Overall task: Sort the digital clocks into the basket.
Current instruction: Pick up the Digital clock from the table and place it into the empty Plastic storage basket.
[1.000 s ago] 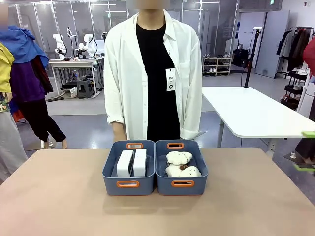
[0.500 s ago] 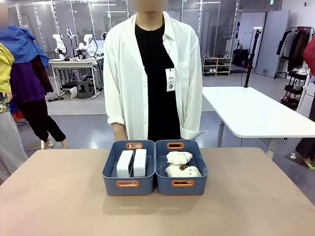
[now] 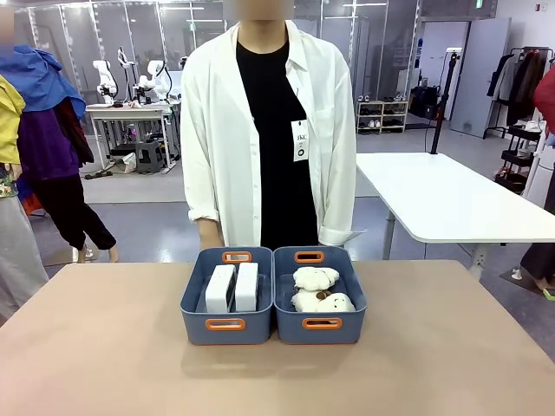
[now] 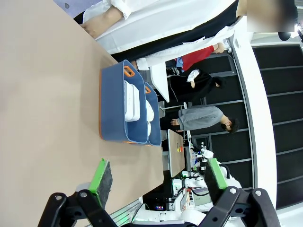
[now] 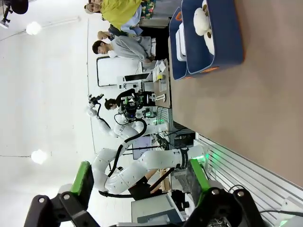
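Bright even overhead light; soft shadow under bins (image 3: 273, 334); wrist views wide-angle warped; sharp focus.

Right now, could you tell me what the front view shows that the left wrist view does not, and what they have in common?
The front view alone shows the plush toys clearly, lying in the right bin, and the person's badge. The left wrist view alone shows the left pincer, open above the table and holding nothing. Both show the two digital clocks lying side by side in the left basket, with the two bins touching.
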Controlling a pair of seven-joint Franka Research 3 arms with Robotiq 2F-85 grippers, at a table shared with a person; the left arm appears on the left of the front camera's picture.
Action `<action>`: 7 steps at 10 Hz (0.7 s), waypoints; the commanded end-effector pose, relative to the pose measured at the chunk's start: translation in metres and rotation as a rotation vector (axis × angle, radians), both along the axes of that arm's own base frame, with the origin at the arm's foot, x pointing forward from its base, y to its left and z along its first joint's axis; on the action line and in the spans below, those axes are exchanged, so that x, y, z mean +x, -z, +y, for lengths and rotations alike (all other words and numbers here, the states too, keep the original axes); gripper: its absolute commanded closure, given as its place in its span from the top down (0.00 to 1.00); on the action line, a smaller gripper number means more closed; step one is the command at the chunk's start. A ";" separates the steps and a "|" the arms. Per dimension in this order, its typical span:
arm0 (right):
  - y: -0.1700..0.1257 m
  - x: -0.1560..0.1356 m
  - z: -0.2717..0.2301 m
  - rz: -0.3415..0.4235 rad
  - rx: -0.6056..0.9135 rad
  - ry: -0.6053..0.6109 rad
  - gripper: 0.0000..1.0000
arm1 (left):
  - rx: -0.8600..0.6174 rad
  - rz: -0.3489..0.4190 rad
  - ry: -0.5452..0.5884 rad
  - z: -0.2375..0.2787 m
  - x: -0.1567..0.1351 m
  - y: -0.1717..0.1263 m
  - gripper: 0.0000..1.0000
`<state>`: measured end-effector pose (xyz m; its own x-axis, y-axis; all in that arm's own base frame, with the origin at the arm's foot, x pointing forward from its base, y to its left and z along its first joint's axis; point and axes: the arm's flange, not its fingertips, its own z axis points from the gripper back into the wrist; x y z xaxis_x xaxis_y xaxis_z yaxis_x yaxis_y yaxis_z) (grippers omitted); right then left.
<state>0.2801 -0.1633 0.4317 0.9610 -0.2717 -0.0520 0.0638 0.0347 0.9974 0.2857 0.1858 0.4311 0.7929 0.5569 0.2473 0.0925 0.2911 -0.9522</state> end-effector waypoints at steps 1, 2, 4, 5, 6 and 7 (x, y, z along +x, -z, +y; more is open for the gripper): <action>0.000 -0.005 -0.002 -0.006 0.000 -0.009 1.00 | -0.005 -0.021 0.007 0.002 -0.001 -0.002 1.00; 0.000 -0.005 -0.002 -0.006 0.000 -0.009 1.00 | -0.005 -0.021 0.007 0.002 -0.001 -0.002 1.00; 0.000 -0.005 -0.002 -0.006 0.000 -0.009 1.00 | -0.005 -0.021 0.007 0.002 -0.001 -0.002 1.00; 0.000 -0.005 -0.002 -0.006 0.000 -0.009 1.00 | -0.005 -0.021 0.007 0.002 -0.001 -0.002 1.00; 0.000 -0.005 -0.002 -0.006 0.000 -0.009 1.00 | -0.005 -0.021 0.007 0.002 -0.001 -0.002 1.00; 0.000 -0.005 -0.002 -0.006 0.000 -0.009 1.00 | -0.005 -0.021 0.007 0.002 -0.001 -0.002 1.00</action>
